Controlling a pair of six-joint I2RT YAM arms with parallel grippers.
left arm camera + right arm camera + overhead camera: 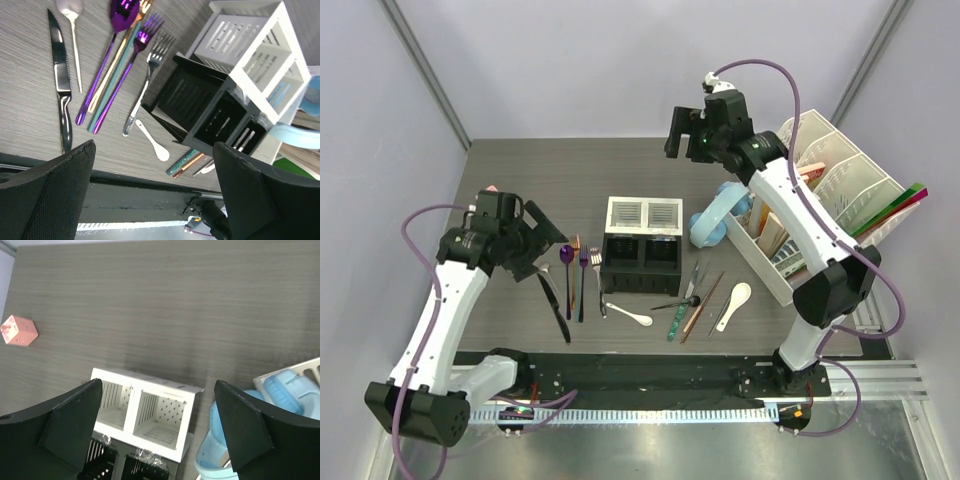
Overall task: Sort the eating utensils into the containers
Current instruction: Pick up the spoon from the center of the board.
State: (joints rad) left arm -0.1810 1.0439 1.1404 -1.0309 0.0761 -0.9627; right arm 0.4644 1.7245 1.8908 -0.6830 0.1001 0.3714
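- Jaws on both arms are gaping wide, holding nothing.
- Purple spoon [567, 262], purple fork [583, 262] and black knife [554, 305] are lying on the surface [540, 180] beside the box [642, 262].

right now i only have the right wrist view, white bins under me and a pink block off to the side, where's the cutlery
observer: Loose on the table on the near side of the caddy, which your camera cuts off.
operator: what's closest to the left arm
observer: A row with the purple spoon and, outermost, the black knife.
operator: is the left hand busy
observer: No, the left hand hangs open beside that row with nothing in it.
operator: anything on my side
observer: A white soup spoon beside the brown chopsticks, near right of the caddy.
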